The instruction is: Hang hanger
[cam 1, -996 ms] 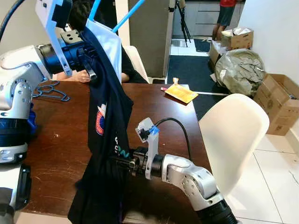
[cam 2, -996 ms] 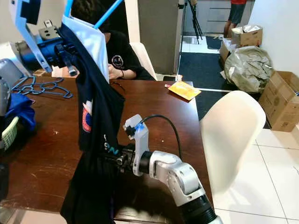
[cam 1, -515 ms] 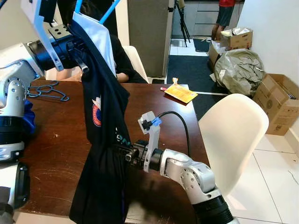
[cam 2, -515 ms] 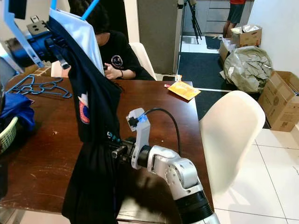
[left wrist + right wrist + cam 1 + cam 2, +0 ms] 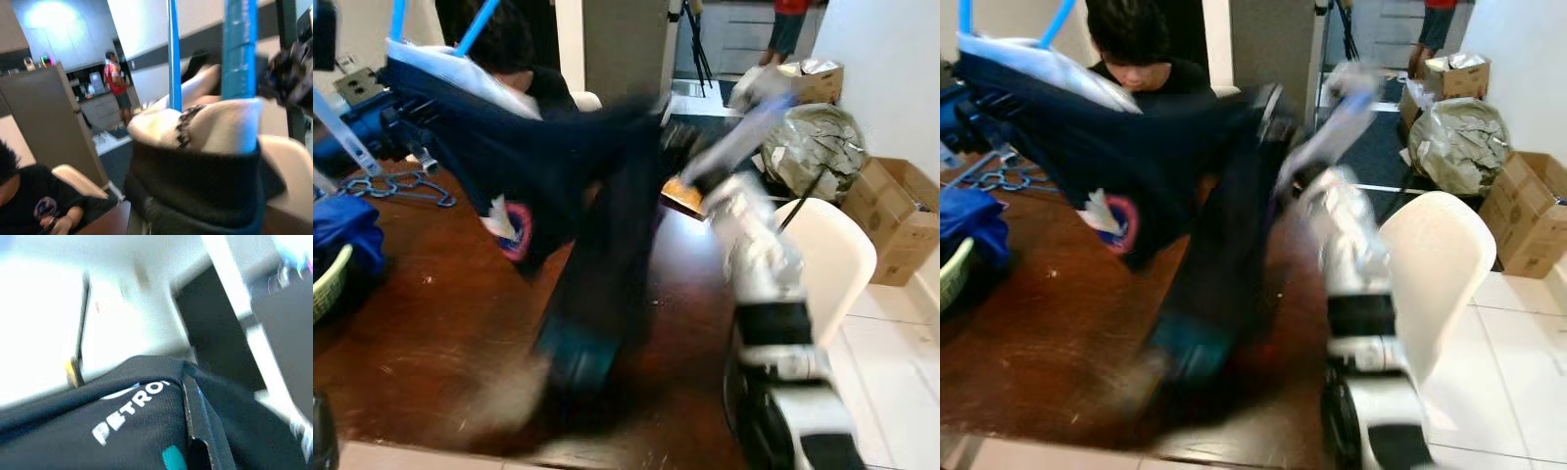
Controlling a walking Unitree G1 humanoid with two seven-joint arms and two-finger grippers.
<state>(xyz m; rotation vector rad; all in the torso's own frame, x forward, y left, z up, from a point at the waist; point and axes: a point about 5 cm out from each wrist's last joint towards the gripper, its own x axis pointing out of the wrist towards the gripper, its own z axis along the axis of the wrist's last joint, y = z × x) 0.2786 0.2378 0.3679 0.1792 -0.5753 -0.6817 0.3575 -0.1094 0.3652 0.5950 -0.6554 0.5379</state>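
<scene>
A dark navy shirt (image 5: 548, 157) with a white collar lining hangs on a blue hanger (image 5: 475, 24) at the upper left, over the brown table (image 5: 431, 323). My left gripper (image 5: 406, 142) is shut on the hanger just under the collar (image 5: 195, 127). The picture is blurred by motion. My right gripper (image 5: 661, 122) is raised over the table's far side, shut on the shirt's lower part and stretching it up to the right. The right wrist view has a black finger (image 5: 195, 431) lying against the lettered cloth (image 5: 132, 406).
A person (image 5: 1136, 49) sits at the table's far side. Spare blue hangers (image 5: 406, 186) and a blue cloth (image 5: 342, 235) in a basket lie at the left. A white chair (image 5: 832, 264) stands right of the table, with cardboard boxes (image 5: 901, 215) and a bag (image 5: 822, 137) beyond.
My right arm has swung fast up and to the right from low over the table, dragging the shirt's hem with it. The hanger end has shifted left in view.
</scene>
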